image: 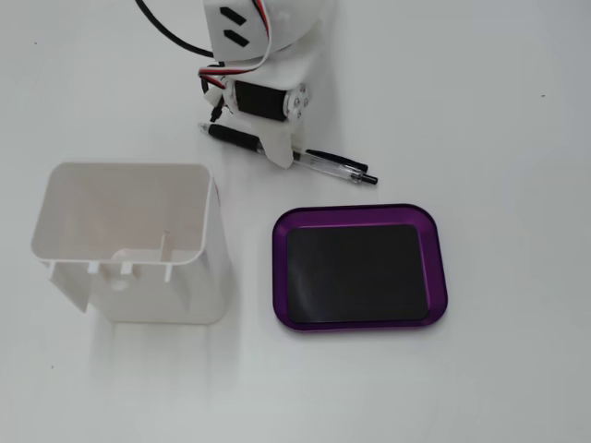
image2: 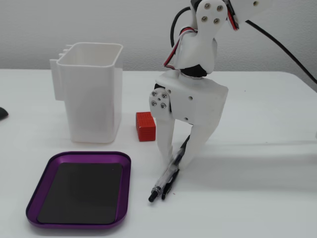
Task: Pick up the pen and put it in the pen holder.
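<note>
A black and clear pen [image: 334, 166] lies flat on the white table, slanting down to the right in a fixed view; it also shows in the other fixed view [image2: 163, 186]. My white gripper [image2: 177, 159] is down at the table with one finger on each side of the pen's middle, the jaws a little apart. From above, the gripper [image: 279, 155] covers the pen's middle. The white pen holder [image: 129, 240] stands upright and empty to the left; in the side view the holder [image2: 94, 94] is left of the gripper.
A purple tray [image: 360, 210] with a black inlay lies just in front of the pen, also seen in the side view [image2: 89, 155]. A small red block [image2: 145, 125] sits between the holder and the gripper. Black cables trail from the arm.
</note>
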